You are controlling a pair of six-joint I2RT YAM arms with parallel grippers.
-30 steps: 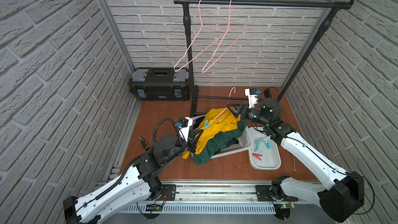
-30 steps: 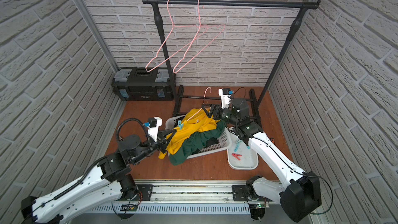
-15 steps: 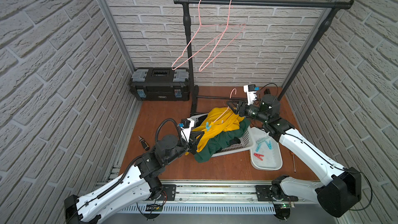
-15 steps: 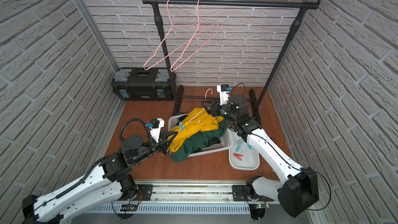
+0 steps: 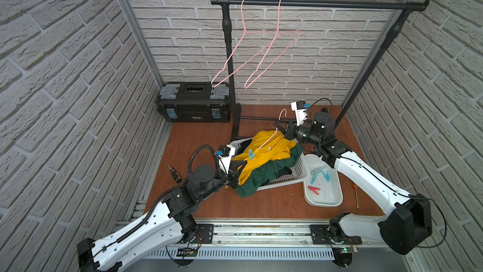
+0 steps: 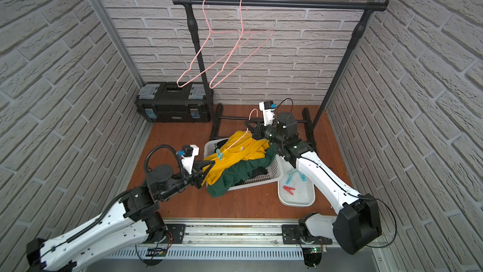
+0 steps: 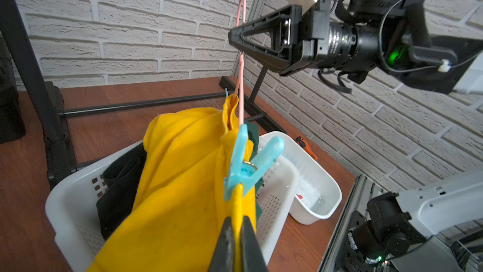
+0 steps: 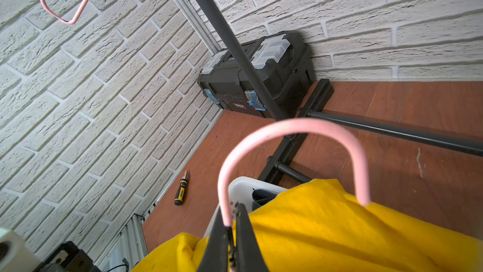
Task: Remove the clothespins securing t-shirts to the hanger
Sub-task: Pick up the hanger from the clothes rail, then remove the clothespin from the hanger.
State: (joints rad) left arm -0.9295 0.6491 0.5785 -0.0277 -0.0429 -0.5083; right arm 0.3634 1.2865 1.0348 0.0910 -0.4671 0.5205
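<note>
Now the right fingers [image 8: 247, 236] pinch the pink hanger [image 8: 287, 127] by its neck. The left fingers [image 7: 224, 244] clamp the yellow shirt [image 7: 177, 179] just below one teal clothespin [image 7: 243, 158] still clipped on. Several pegs [image 5: 317, 174] already lie in the white tray [image 5: 328, 196].

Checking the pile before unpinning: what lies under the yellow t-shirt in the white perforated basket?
Under the bright yellow t-shirt, a dark green t-shirt spills over the rim of the white plastic basket; black cloth shows beside it. The basket's floor is covered.
</note>
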